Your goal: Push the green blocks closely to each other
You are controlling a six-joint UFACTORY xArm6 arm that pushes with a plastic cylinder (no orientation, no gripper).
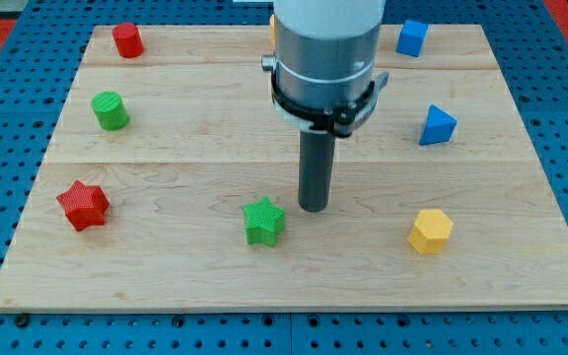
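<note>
My tip (314,207) sits just right of the green star (263,221) near the bottom edge, not quite touching; the bare rod grips nothing. The green cylinder (110,110) waits by the left edge.

My tip (314,207) down, rod upright.

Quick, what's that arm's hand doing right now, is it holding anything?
No hand, only a rod: my tip holds nothing, resting on the board just right of the green star, apparently not touching it.
</note>
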